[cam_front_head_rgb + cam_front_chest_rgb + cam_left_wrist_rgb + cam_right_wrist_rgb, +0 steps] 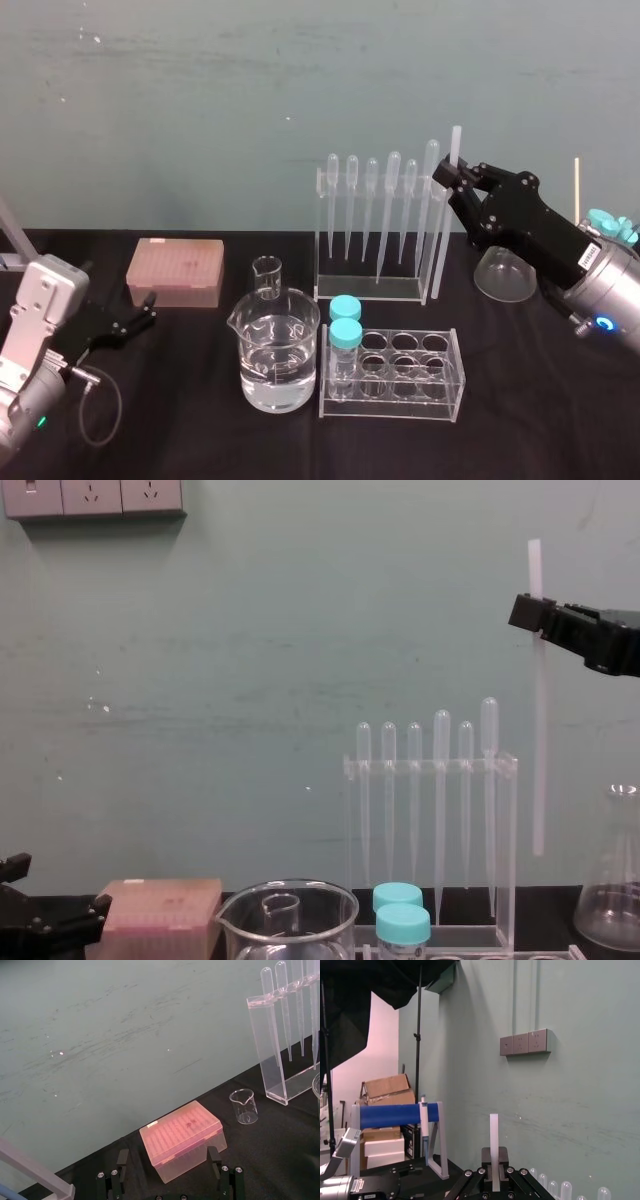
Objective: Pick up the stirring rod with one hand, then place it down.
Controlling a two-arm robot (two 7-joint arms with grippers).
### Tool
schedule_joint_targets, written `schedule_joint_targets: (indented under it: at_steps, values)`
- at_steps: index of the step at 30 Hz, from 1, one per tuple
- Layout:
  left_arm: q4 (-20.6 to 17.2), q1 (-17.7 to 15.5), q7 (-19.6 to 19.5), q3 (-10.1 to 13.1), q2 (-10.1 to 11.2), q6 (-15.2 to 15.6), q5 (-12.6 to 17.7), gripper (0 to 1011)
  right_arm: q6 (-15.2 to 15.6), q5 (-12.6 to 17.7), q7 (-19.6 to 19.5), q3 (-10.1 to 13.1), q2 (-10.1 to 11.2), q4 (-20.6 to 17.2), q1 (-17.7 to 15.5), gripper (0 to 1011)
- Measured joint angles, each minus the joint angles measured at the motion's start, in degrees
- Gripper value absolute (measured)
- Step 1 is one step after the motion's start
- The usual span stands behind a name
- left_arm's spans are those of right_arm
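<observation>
- My right gripper [535,615] is clamped on the stirring rod [538,750] about a quarter of the way down, so most of it hangs straight down below my fingers. Gripping that high keeps the rod plumb and my hand up above the glassware.
- The rod is thin, straight and milky-clear, the same thickness all along, with no bulb. About a quarter of it stands above my grip. Its lower end looks clear of the table, so I judge the pick done and the setting-down left to do.
- Just beside the rod, toward my other arm, stands the pipette rack [430,765]. Its pipettes [440,780] are shorter and bulb-topped. I cannot tell whether the rod touches the rack.
- Below my wrist sits a flask [500,275], which I would have to miss going down.
- Farther off and lower are the tube rack [440,400] and the beaker [280,350].
- Farthest away, my left gripper [140,318] rests low beside the pink box [175,272], fingers spread and holding nothing. It is parked because one hand is enough here.
</observation>
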Motion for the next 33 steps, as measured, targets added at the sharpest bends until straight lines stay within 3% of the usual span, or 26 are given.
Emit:
schedule_joint_targets:
  at_steps: [33]
  values:
    - [0.0, 0.0, 0.0, 0.0, 0.0, 0.0, 0.0, 1000, 0.04, -0.37, -0.93, -0.62, 1.07, -0.89, -0.85, 69]
